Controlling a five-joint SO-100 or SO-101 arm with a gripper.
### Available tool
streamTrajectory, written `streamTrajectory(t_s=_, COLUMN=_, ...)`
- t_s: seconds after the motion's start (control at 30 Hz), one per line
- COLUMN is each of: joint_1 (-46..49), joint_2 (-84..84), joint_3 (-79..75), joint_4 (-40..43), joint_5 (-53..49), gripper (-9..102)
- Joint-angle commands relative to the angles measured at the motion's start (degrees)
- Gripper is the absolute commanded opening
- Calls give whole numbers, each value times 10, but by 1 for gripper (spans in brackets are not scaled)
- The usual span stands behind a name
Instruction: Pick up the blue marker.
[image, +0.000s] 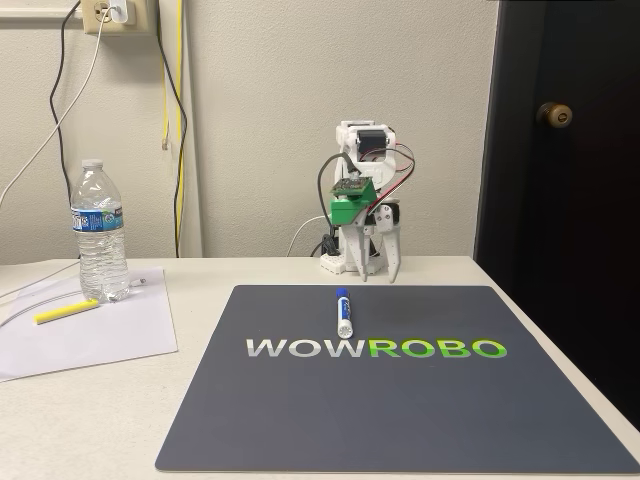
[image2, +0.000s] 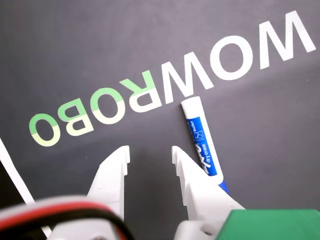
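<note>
- I see the blue marker (image: 342, 313) lying flat on the dark mat (image: 400, 400), near the mat's far edge, its blue cap toward the arm and its white end just above the white "WOW" letters in the fixed view.
- In the wrist view the marker (image2: 202, 141) lies just right of the gripper, its white end nearly touching the "W" of the upside-down lettering; its blue label reads "EXPO" and "dry erase".
- The gripper (image2: 150, 154) hangs above the mat with its two white fingers parted by a moderate gap and nothing between them; the marker is outside the gap, partly hidden behind the right finger (image2: 192, 180).
- The mat carries "WOWROBO", the "WOW" in white and the "ROBO" in green.
- In the fixed view the arm (image: 362, 200) sits folded at the mat's far edge, gripper (image: 380, 270) pointing down, apart from the marker.
- Off the mat to the left, a sheet of paper (image: 100, 335) holds a yellow highlighter (image: 66, 312) and a clear water bottle (image: 99, 232); I cannot read the bottle's label.
</note>
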Motion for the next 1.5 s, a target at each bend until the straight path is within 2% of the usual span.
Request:
streamTrajectory(t_s=0.0, joint_1=33, joint_2=24, joint_3=-22, joint_4=4, joint_5=-31, gripper=20)
streamTrajectory(t_s=0.23, joint_1=86, joint_2=14, joint_3=-22, joint_4=-1, joint_5=-83, gripper=21)
streamTrajectory(t_s=0.47, joint_1=124, joint_2=-27, joint_3=-12, joint_4=-8, joint_5=-122, gripper=29)
streamTrajectory(t_s=0.87, joint_1=126, joint_2=-47, joint_3=94, joint_4=-76, joint_5=-148, gripper=46)
streamTrajectory(t_s=1.47, joint_1=114, joint_2=-48, joint_3=187, joint_4=-147, joint_5=-156, gripper=42)
